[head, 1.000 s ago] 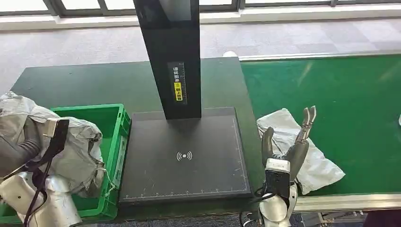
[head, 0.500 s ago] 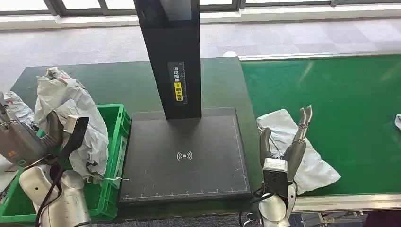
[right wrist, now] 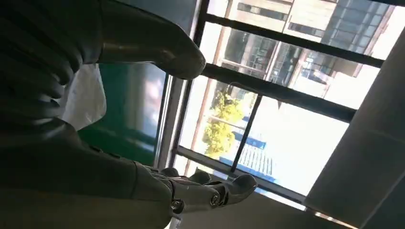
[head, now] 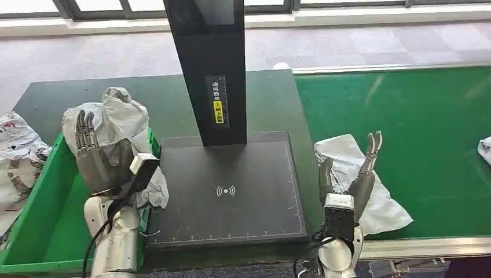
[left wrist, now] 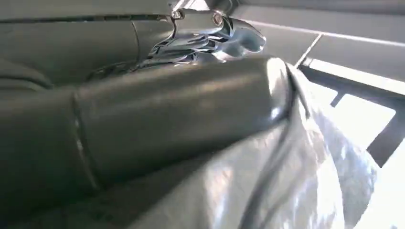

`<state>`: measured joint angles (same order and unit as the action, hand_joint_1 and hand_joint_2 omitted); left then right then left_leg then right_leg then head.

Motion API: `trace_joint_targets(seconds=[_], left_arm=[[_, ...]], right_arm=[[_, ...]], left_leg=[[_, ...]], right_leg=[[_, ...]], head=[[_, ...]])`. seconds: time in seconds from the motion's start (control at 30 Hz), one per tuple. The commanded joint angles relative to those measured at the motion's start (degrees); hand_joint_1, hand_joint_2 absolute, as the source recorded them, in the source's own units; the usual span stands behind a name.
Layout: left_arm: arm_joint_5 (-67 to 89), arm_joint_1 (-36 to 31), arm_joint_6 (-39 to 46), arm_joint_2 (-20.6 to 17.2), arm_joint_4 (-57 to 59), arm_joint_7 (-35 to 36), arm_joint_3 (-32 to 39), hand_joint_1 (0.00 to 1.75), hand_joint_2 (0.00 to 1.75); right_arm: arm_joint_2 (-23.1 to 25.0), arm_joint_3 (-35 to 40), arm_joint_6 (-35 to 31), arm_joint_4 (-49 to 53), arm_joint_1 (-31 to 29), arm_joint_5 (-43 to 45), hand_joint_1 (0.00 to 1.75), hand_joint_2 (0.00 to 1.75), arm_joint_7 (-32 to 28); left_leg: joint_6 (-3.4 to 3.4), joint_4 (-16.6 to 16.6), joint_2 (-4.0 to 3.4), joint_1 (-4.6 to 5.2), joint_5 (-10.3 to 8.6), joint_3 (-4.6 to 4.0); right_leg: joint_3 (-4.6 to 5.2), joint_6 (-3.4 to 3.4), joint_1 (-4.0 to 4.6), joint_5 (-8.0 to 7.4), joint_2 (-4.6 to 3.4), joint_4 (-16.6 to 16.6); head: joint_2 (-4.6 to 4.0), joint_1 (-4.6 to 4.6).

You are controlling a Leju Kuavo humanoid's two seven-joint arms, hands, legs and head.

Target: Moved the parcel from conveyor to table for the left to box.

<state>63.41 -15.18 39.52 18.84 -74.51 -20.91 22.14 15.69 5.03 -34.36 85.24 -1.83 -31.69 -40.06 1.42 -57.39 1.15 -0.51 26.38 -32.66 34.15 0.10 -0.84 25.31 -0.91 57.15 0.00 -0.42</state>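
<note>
left hand (head: 95,162) holds parcel (head: 118,119) above crate rim (head: 151,147).

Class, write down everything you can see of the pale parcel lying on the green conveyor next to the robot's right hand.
The parcel is a soft, flat bag of whitish-grey plastic film, crumpled and creased, roughly oblong and lying aslant. It rests flat on the green conveyor, close to the belt's near edge and just right of the black scanner base. The right hand stands in front of it with fingers spread and pointing up, hiding part of it; whether the hand touches it cannot be told. No label or print is visible.
</note>
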Motion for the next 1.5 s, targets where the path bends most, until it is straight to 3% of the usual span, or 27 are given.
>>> trace_joint_targets(seconds=[0.03, 0.17, 0.37, 0.6, 0.83, 0.9, 0.97, 1.07, 1.13, 1.47, 1.5], left_arm=[[4.86, 0.2, 0.48, 0.1, 5.98, 4.46, -0.33, 0.0, 1.75], [7.58, -0.31, 0.48, 1.16, 4.61, 5.03, 3.91, 0.0, 1.75], [8.3, -0.18, 0.48, 1.16, 3.76, 5.7, 4.74, 0.0, 1.75], [11.45, 2.54, 0.48, 1.16, -3.87, 11.27, 5.87, 0.0, 1.75], [6.64, 5.41, 0.48, 1.16, -16.44, 11.21, 7.86, 0.0, 1.75], [0.42, 6.09, 0.48, 1.16, -23.61, 7.23, 10.5, 0.0, 1.75], [-11.41, 5.87, 0.48, 1.16, -26.1, -1.8, 13.98, 0.0, 1.75], [-29.11, 6.01, 0.48, 1.16, -25.22, -14.12, 15.5, 0.0, 1.75], [-33.93, 6.63, 0.48, 1.16, -26.25, -16.34, 15.31, 0.0, 1.75], [-33.93, 6.63, 0.48, 1.16, -26.25, -16.34, 15.31, 0.0, 1.75], [-37.34, 6.69, 0.48, 1.16, -25.63, -19.09, 15.61, 0.0, 1.75]], right_arm=[[2.21, -4.76, 0.12, -3.21, -1.72, -0.19, 0.0, 1.75, 0.06], [2.23, -4.73, -0.25, -3.46, -1.49, -0.27, 0.0, 1.75, 0.06], [2.26, -4.74, -0.32, -3.57, -1.37, -0.34, 0.0, 1.75, 0.06], [3.12, -5.75, 0.56, -4.26, -1.39, -1.73, 0.0, 1.75, 0.06], [4.02, -7.05, 1.66, -5.08, -2.1, -2.85, 0.0, 1.75, 0.06], [4.25, -7.34, 1.77, -5.75, -2.52, -3.02, 0.0, 1.75, 0.06], [4.05, -7.82, 1.43, -7.53, -3.37, -4.12, 0.0, 1.75, 0.35], [3.0, -11.61, -4.1, -14.98, -6.21, -13.2, 0.0, 1.75, 6.03], [2.89, -16.82, -5.64, -19.65, -8.22, -22.42, 0.0, 1.75, 11.52], [2.89, -16.82, -5.64, -19.65, -8.22, -22.42, 0.0, 1.75, 11.52], [3.88, -21.84, -5.64, -22.38, -9.6, -29.58, 0.0, 1.75, 15.08]], left_leg=[[-0.04, 0.11, 0.0, 0.05, -0.01, 0.16], [-0.05, 0.09, -0.04, 0.03, -0.01, 0.13], [-0.05, 0.08, -0.07, 0.0, -0.01, 0.11], [-0.05, 0.09, -0.22, -0.03, 0.05, 0.17], [-0.04, 0.03, -0.28, -0.03, 0.07, 0.07], [-0.05, 0.04, -0.43, -0.06, 0.1, 0.09], [-0.05, 0.04, -0.43, -0.05, 0.1, 0.06], [-0.05, 0.07, -0.49, -0.08, 0.09, 0.11], [-0.06, 0.17, -0.34, -0.02, 0.03, 0.19], [-0.1, 0.15, -0.27, -0.03, 0.01, 0.14], [-0.08, 0.09, -0.13, -0.02, -0.01, 0.07]], right_leg=[[-0.16, -0.01, -0.02, 0.02, 0.1, -0.07], [-0.13, 0.0, -0.01, 0.0, 0.06, -0.07], [-0.12, -0.02, -0.01, 0.0, 0.07, -0.07], [-0.15, -0.05, 0.07, 0.01, -0.04, -0.11], [-0.04, -0.03, 0.07, 0.01, -0.15, -0.02], [-0.04, -0.04, 0.1, -0.02, -0.26, -0.04], [-0.01, -0.04, 0.09, -0.01, -0.26, -0.03], [-0.06, -0.04, 0.12, -0.05, -0.33, -0.07], [-0.15, -0.03, 0.04, -0.04, -0.2, -0.13], [-0.16, -0.06, 0.07, -0.01, -0.02, -0.12], [-0.11, -0.05, 0.04, 0.01, 0.04, -0.05]], head=[[0.0, 0.0], [0.0, 0.0], [0.0, 0.0], [0.0, 0.0], [0.0, 0.0], [0.0, 0.0], [0.0, 0.0], [0.0, 0.0], [0.0, 0.0], [0.0, 0.0], [0.0, 0.0]])
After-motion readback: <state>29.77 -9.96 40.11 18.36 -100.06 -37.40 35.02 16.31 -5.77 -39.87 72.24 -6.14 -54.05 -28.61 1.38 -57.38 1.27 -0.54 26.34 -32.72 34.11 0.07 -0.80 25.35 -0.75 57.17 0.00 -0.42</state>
